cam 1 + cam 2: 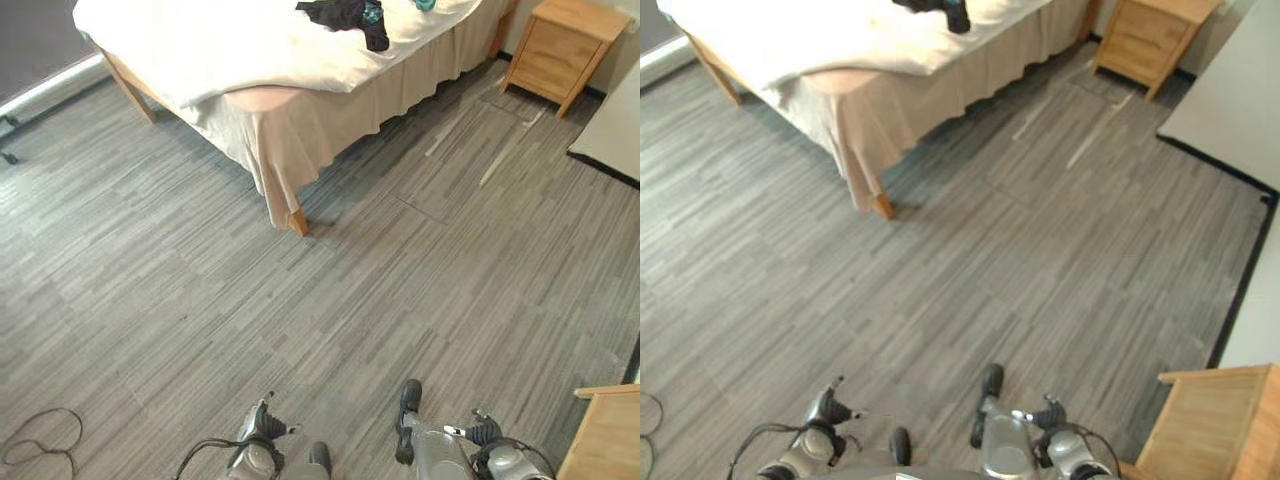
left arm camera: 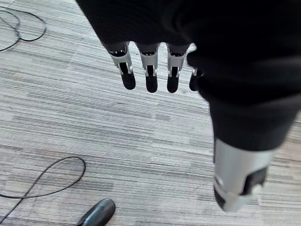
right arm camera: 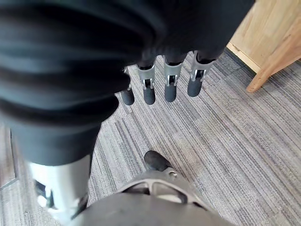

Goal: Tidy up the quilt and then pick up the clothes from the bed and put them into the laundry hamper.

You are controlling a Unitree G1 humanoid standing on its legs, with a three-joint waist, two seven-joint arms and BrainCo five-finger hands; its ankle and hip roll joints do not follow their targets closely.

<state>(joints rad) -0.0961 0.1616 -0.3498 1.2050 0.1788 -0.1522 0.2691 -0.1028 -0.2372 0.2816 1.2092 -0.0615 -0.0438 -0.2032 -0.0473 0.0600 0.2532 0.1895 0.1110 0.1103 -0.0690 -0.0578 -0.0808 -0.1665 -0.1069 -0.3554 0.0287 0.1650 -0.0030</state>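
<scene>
A: What does the step in hand call for?

B: Getting to the bed (image 1: 300,120) first, I'd say. It sits in the upper left of the frame with a stretch of bare wood-look floor (image 1: 330,330) between it and the robot, so nothing can be tidied from here. A good approach would end square to the long side, close enough that both arms reach across the quilt (image 1: 220,45).

A: And the hands?

B: The left hand (image 2: 150,70) hangs over the floor with fingers straight and slightly spread, holding nothing. The right hand (image 3: 164,82) is the same, straight and empty, near a pale wooden cabinet (image 3: 268,42). Loose like that is right for walking. For the quilt I'd judge flat sweeps from the middle outward work better than pinching.

A: Where are the clothes?

B: On the bed at the top of the frame: one dark heap (image 1: 350,18) lying on the quilt, with a bit of teal cloth (image 1: 372,12) showing in it, and another teal scrap (image 1: 425,4) just to its right at the top edge.

A: Count it all, left to right.

B: One bed, one quilt, one dark heap, two bits of teal, then one nightstand (image 1: 562,50) at upper right.
</scene>
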